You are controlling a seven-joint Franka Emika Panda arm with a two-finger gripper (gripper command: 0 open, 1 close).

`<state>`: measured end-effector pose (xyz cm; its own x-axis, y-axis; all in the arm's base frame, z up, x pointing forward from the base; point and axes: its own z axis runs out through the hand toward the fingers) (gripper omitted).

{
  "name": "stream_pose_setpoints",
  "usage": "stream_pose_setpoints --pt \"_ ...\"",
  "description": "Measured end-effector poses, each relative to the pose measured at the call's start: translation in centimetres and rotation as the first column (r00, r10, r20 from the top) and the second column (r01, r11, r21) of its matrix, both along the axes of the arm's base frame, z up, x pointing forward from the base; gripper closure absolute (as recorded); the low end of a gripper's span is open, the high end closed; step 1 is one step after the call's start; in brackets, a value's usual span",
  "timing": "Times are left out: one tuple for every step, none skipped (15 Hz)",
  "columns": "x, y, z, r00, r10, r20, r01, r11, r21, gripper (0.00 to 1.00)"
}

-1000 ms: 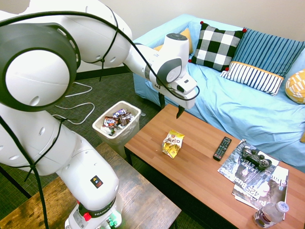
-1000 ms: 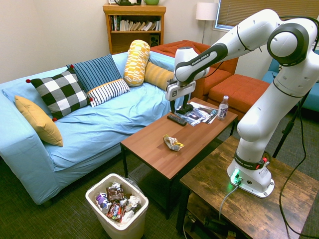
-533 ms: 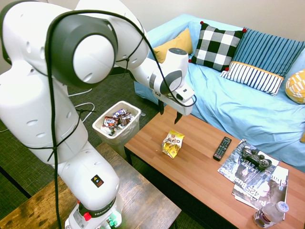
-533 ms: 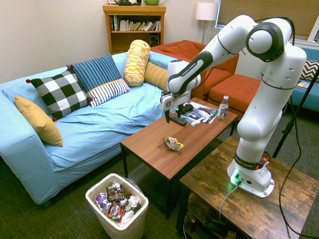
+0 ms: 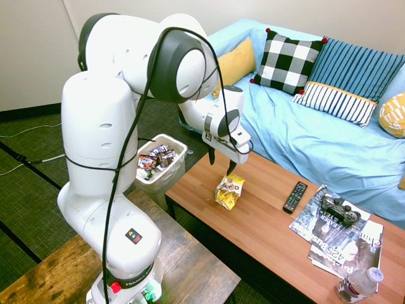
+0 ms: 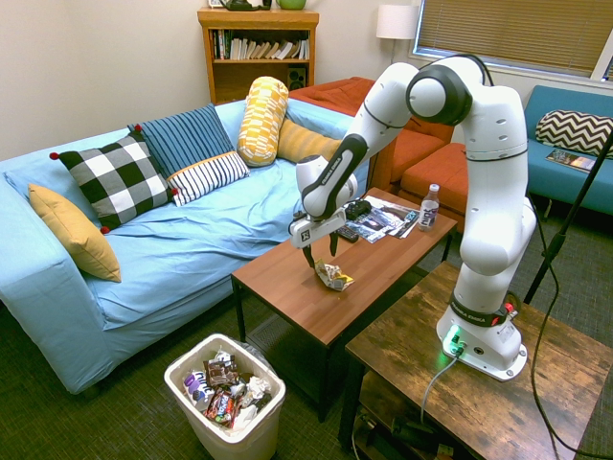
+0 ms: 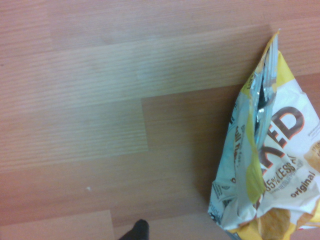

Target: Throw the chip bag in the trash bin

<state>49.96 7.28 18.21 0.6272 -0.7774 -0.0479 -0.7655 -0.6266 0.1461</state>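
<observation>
The chip bag point(image 5: 230, 191) is a crinkled yellow snack bag with a white patch, lying on the wooden coffee table point(image 5: 266, 221). The second exterior view shows the chip bag point(image 6: 334, 277) near the table's middle. My gripper point(image 5: 219, 163) hangs open just above the bag, a little toward the table end nearest the bin, with nothing between its fingers. In the wrist view the chip bag point(image 7: 270, 165) fills one side, torn open along its edge. The white trash bin point(image 5: 171, 178) stands on the floor off that table end, holding several wrappers; the second exterior view also shows the trash bin point(image 6: 230, 441).
A black remote point(image 5: 295, 196), magazines point(image 5: 335, 244) with a game controller point(image 5: 338, 209) on them, and a water bottle point(image 5: 359, 284) lie on the far half of the table. The blue sofa point(image 5: 316, 145) with pillows runs along the table's long side.
The arm has swung down and toward the bin end of the table. The gripper has dropped from well above the table to just over the chip bag, staying open.
</observation>
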Motion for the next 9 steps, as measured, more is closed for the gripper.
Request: stream_pose_setpoints --pt "0.3 0.1 -1.0 1.000 -0.011 -0.010 0.011 1.000 -0.010 0.00" --pt "0.5 0.1 -1.8 1.000 -0.021 -0.018 0.020 1.000 -0.019 0.00" --pt "0.6 0.0 -2.5 0.999 -0.031 -0.025 0.030 0.999 -0.029 0.00" --pt "0.7 -0.1 -3.2 0.999 -0.041 -0.029 0.040 0.998 -0.044 0.00" --pt "0.8 -0.3 -3.9 0.998 -0.051 -0.030 0.049 0.997 -0.058 1.00" --pt "0.9 -0.6 -4.5 0.998 -0.064 -0.026 0.062 0.995 -0.073 1.00" --pt "1.0 -0.9 -5.1 0.997 -0.078 -0.025 0.075 0.994 -0.085 1.00" --pt "1.1 -1.3 -5.5 0.996 -0.087 -0.028 0.084 0.992 -0.092 1.00" --pt "1.3 -1.4 -5.8 0.995 -0.094 -0.027 0.091 0.991 -0.096 1.00"
